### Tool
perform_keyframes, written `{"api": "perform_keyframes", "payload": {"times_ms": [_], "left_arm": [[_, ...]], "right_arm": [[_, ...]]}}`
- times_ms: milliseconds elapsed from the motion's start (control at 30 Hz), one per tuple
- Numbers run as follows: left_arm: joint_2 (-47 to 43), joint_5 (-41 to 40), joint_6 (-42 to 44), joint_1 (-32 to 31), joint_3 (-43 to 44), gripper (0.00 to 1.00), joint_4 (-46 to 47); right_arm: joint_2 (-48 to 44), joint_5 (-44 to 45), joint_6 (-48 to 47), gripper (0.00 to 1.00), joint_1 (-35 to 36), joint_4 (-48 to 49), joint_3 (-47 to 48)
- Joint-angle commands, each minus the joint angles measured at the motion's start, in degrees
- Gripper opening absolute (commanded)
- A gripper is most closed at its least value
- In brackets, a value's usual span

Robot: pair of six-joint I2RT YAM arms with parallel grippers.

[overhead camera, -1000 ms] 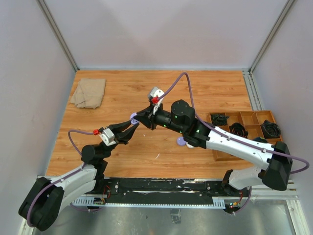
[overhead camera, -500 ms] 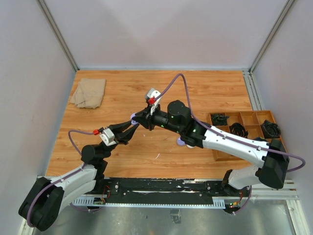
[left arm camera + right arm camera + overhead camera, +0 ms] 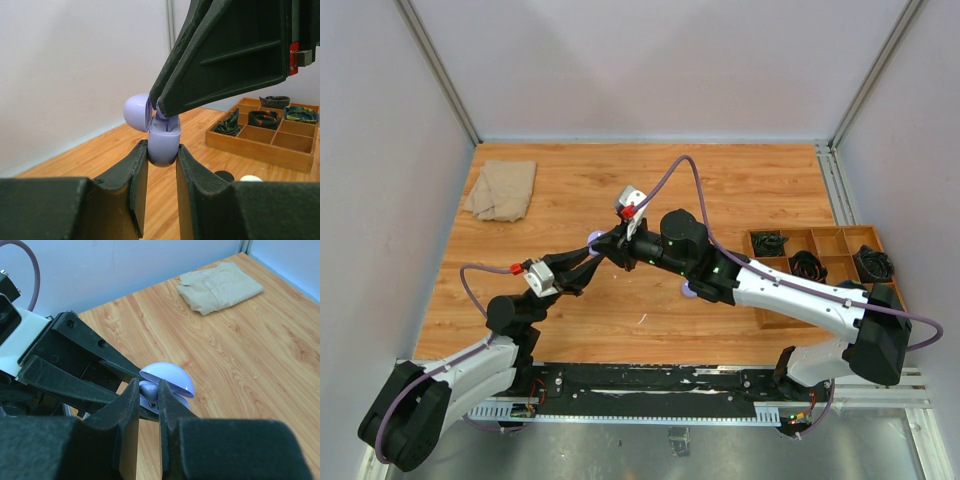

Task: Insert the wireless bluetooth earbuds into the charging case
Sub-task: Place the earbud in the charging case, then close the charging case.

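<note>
Counted on the counter (image 3: 740, 185):
- One charging case (image 3: 163, 144) was seen, pale purple, with its lid hinged open.
- One earbud (image 3: 148, 393) was seen, also pale purple.
- One folded beige cloth (image 3: 502, 188) was noted at the far left corner.
- One wooden tray (image 3: 830, 242) was noted at the right edge. Four dark bundles were seen in its compartments.
- One more pale purple item (image 3: 692, 290) was noted on the counter under the right arm. It was too hidden to be identified.
- In the left wrist view, one black round item (image 3: 223, 176) and one white one (image 3: 250, 178) were seen low down, cut off by the finger. Their kind could not be told.

Left fingers (image 3: 141, 156): these were parted only narrowly and clamped on the lower half of the charging case, one on each side. The case was held upright above the counter, with the lid tipped back towards the left of that view.

Right fingers (image 3: 131, 401): these were drawn almost together, with the earbud pinched between the tips. They were set down from above onto the open mouth of the case. The earbud's lower end was seen at the opening, but whether it was seated could not be told.

Position: the case and earbud were held together near the middle of the counter, a little left of centre. Both were well apart from the cloth and the tray.
</note>
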Motion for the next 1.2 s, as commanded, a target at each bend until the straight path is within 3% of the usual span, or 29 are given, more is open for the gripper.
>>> {"api": "perform_keyframes", "payload": {"times_ms": [0, 367, 800, 1000, 1167], "left_arm": [[-0.1, -1.1, -0.03, 0.31, -3.63, 0.0, 2.43], [0.25, -0.04, 0.15, 0.31, -3.29, 0.0, 1.85], [1.77, 8.67, 0.15, 0.31, -1.35, 0.0, -0.12], [3.3, 15.85, -0.38, 0.31, -0.1, 0.0, -0.78], [4.61, 18.46, -0.9, 0.31, 0.58, 0.0, -0.48]], "right_arm": [[-0.94, 0.4, -2.03, 0.11, 1.1, -0.14, -0.88], [-3.23, -0.39, -6.81, 0.4, 1.1, -3.78, 1.06], [-7.09, -8.67, -22.95, 0.85, -2.13, -23.17, 7.05], [-6.25, -14.96, -28.88, 0.96, -4.08, -30.11, 9.66], [-4.2, -20.46, -32.1, 0.99, -4.61, -34.07, 11.23]]}}
